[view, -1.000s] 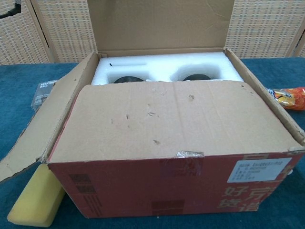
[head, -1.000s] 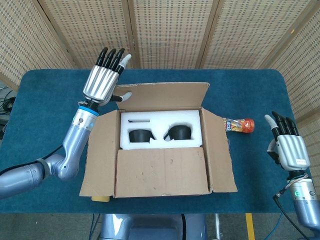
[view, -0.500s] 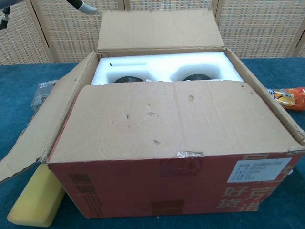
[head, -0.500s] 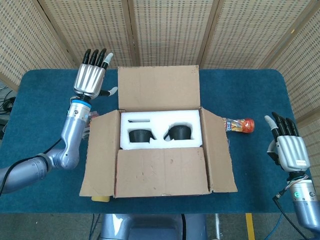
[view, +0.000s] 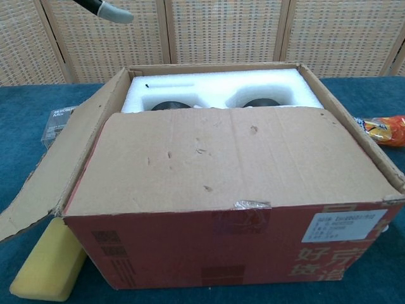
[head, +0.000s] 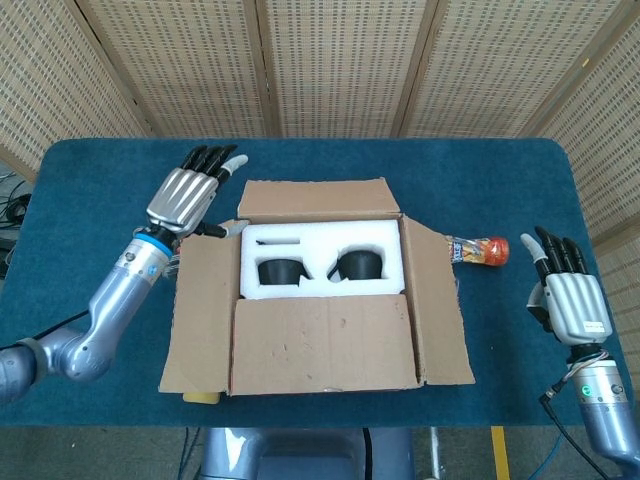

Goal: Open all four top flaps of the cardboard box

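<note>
The cardboard box [head: 320, 290] stands mid-table. Its far flap [head: 315, 197] is folded back behind the rim. The left flap [head: 205, 300] and right flap [head: 440, 305] splay outward. The near flap [head: 325, 345] lies across the front half of the opening [view: 234, 158]. Inside, white foam [head: 320, 245] holds two black items [head: 280, 271]. My left hand [head: 190, 196] hovers with its fingers straight, holding nothing, beside the box's far-left corner; only a fingertip [view: 107, 11] shows in the chest view. My right hand [head: 568, 298] is level and empty at the table's right edge, away from the box.
An orange snack pack [head: 480, 250] lies right of the box. A yellow sponge [view: 47, 266] sits under the left flap at the front-left corner. A small clear case [view: 60, 123] lies left of the box. Wicker screens [head: 320, 60] stand behind the table.
The far flap, upright before, has dropped back behind the box. My left hand has come down and toward the box's far-left corner. The right hand has barely moved.
</note>
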`<state>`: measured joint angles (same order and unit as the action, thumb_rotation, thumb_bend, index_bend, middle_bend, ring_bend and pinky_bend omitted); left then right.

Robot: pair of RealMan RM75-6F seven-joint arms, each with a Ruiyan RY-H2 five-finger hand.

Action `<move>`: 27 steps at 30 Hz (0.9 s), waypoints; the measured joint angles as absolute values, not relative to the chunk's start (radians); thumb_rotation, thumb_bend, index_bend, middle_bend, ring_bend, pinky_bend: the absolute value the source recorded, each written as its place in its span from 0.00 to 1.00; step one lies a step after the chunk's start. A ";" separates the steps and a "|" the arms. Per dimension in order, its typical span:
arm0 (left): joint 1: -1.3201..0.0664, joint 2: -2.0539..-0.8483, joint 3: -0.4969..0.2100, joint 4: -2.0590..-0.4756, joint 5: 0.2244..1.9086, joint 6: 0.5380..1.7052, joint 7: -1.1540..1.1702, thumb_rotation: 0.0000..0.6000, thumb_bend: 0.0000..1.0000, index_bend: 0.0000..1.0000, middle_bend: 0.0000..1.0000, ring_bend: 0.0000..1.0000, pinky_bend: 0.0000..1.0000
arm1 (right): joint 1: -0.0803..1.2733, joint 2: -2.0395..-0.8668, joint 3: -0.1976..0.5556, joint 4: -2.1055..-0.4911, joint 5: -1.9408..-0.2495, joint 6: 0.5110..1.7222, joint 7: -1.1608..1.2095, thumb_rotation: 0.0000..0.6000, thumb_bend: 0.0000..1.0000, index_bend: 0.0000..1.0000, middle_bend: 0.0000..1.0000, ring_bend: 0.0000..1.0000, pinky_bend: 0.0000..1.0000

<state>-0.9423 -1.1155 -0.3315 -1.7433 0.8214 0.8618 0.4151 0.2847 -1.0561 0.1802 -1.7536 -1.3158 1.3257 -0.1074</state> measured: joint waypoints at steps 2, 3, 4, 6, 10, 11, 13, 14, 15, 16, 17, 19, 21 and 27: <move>-0.919 -1.087 -0.326 -1.783 0.858 0.843 0.361 0.37 0.28 0.15 0.00 0.00 0.00 | 0.284 -1.057 0.179 -1.753 -1.317 1.326 -0.106 1.00 0.98 0.03 0.01 0.00 0.00; -0.910 -1.079 -0.324 -1.797 0.874 0.836 0.340 0.34 0.28 0.16 0.00 0.00 0.00 | 0.283 -1.057 0.179 -1.753 -1.317 1.326 -0.106 1.00 0.98 0.03 0.01 0.00 0.00; -0.901 -1.071 -0.321 -1.809 0.891 0.830 0.321 0.30 0.27 0.17 0.00 0.00 0.00 | 0.283 -1.057 0.179 -1.752 -1.317 1.326 -0.105 1.00 0.98 0.03 0.01 0.00 0.00; -0.882 -1.056 -0.312 -1.831 0.931 0.820 0.283 0.27 0.26 0.18 0.00 0.00 0.00 | 0.283 -1.058 0.178 -1.752 -1.318 1.326 -0.105 1.00 0.98 0.03 0.01 0.00 0.00; -0.853 -1.040 -0.293 -1.858 1.000 0.811 0.222 0.22 0.23 0.21 0.00 0.00 0.00 | 0.281 -1.059 0.177 -1.751 -1.319 1.328 -0.103 1.00 0.98 0.03 0.01 0.00 0.00; -0.844 -1.037 -0.287 -1.864 1.020 0.809 0.202 0.21 0.23 0.23 0.00 0.00 0.00 | 0.281 -1.059 0.177 -1.751 -1.319 1.328 -0.103 1.00 0.98 0.03 0.01 0.00 0.00; -0.833 -1.035 -0.277 -1.871 1.044 0.806 0.171 0.19 0.22 0.26 0.00 0.00 0.00 | 0.280 -1.058 0.176 -1.751 -1.319 1.329 -0.102 1.00 0.98 0.03 0.01 0.00 0.00; -0.827 -1.033 -0.271 -1.875 1.056 0.803 0.153 0.18 0.22 0.27 0.00 0.00 0.00 | 0.279 -1.058 0.176 -1.751 -1.319 1.329 -0.101 1.00 0.98 0.03 0.01 0.00 0.00; -0.823 -1.033 -0.267 -1.877 1.063 0.800 0.140 0.18 0.22 0.28 0.00 0.00 0.00 | 0.279 -1.058 0.176 -1.751 -1.319 1.329 -0.101 1.00 0.98 0.03 0.01 0.00 0.00; -0.820 -1.032 -0.264 -1.879 1.067 0.796 0.129 0.17 0.21 0.29 0.00 0.00 0.00 | 0.279 -1.058 0.176 -1.751 -1.319 1.329 -0.100 1.00 0.99 0.03 0.01 0.00 0.00; -0.817 -1.031 -0.260 -1.882 1.072 0.792 0.117 0.17 0.21 0.29 0.00 0.00 0.00 | 0.279 -1.058 0.176 -1.751 -1.319 1.329 -0.100 1.00 0.99 0.03 0.01 0.00 0.00; -0.812 -1.029 -0.251 -1.888 1.090 0.781 0.095 0.17 0.20 0.30 0.00 0.00 0.00 | 0.278 -1.058 0.176 -1.750 -1.322 1.330 -0.098 1.00 0.99 0.03 0.01 0.00 0.00; -0.808 -1.029 -0.239 -1.895 1.112 0.775 0.084 0.17 0.20 0.30 0.00 0.00 0.00 | 0.277 -1.058 0.175 -1.750 -1.322 1.330 -0.097 1.00 0.99 0.03 0.01 0.00 0.00; -0.794 -1.040 -0.193 -1.911 1.171 0.764 0.062 0.16 0.19 0.30 0.00 0.00 0.00 | 0.275 -1.059 0.173 -1.747 -1.321 1.330 -0.093 1.00 0.99 0.03 0.01 0.00 0.00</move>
